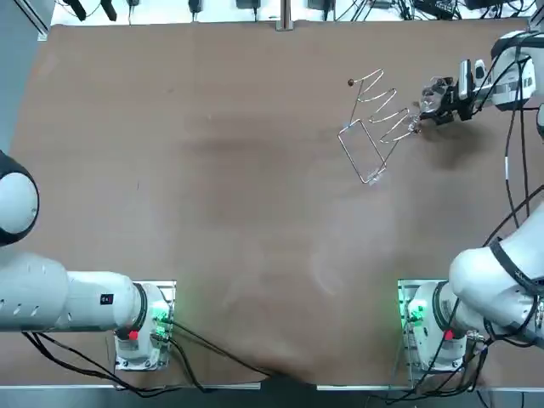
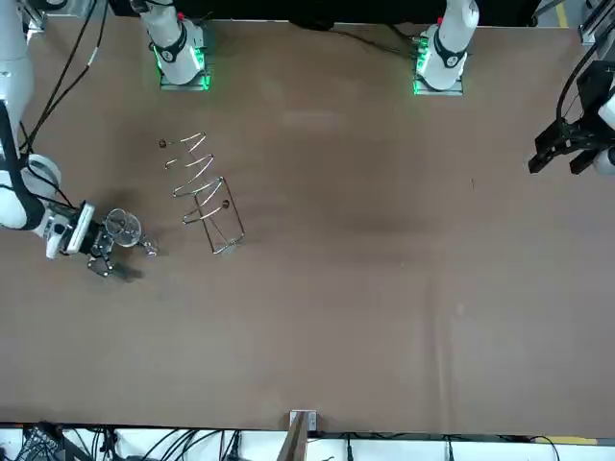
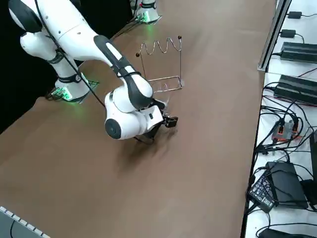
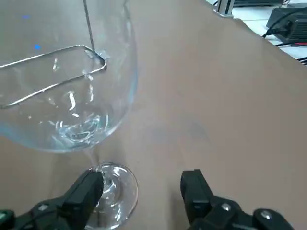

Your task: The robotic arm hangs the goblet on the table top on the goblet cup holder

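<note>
The clear goblet (image 4: 67,96) is right in front of my right gripper (image 4: 141,191). Its round foot (image 4: 112,191) rests on the brown table between the two black fingers, against one of them and well apart from the other. The gripper is open. From overhead the goblet (image 1: 438,87) is at the far right of the table, with the gripper (image 1: 435,115) low beside it. The wire goblet holder (image 1: 380,115) stands just left of it with nothing hanging on it. Across the table I see the goblet (image 2: 122,226), the gripper (image 2: 113,267) and the holder (image 2: 202,187).
The holder's base loop (image 4: 48,81) shows through the goblet's bowl. The table edge lies well ahead of my gripper, with cables and power boxes (image 3: 292,89) on the bench past it. My forearm (image 3: 126,99) hides most of the goblet in the right side view.
</note>
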